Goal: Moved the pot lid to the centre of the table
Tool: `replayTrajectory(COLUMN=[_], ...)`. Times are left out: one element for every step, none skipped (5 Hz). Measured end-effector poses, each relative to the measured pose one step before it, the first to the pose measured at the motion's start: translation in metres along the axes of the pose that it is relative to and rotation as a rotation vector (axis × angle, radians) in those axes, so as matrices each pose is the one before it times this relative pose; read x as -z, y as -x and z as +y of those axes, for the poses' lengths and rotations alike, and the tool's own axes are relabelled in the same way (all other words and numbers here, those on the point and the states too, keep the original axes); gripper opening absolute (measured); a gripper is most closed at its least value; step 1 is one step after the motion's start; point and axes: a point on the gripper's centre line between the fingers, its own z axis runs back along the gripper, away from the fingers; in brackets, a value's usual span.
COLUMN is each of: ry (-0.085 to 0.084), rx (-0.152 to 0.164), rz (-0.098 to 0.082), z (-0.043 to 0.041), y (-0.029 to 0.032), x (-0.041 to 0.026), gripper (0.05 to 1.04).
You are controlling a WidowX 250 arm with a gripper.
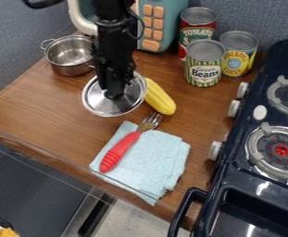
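Observation:
The black gripper (114, 95) hangs from the top of the view, pointing down over the middle of the pot lid. The round silver pot lid (101, 105), with a shiny rim, is at the upper middle of the wooden table (38, 111). The gripper hides the lid's centre and its knob. Whether the lid rests on the table or is raised a little, I cannot tell.
A small steel pot (70, 54) stands behind left. Yellow corn (159, 97) lies right beside the lid. A red-handled fork (120, 151) lies on a blue cloth (149, 159) in front. Several cans (204, 65), a toy microwave (155, 23) and a stove (257, 139) border the table.

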Motion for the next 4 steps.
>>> replayTrajectory(ry=[0.0271, 0.0207, -0.0021, -0.0049], rx=[-0.1572, -0.0710, -0.0238, 0.0015], rz=[0.0195, 0.0261, 0.0043, -0.0046], z=[0.02057, 0.00805, 0.00271, 0.00077], y=[-0.00230, -0.00339, 0.00067, -0.00073], x=[0.01901, 0.01368, 0.00061, 0.00000], gripper=[0.274, 0.274, 0.274, 0.274])
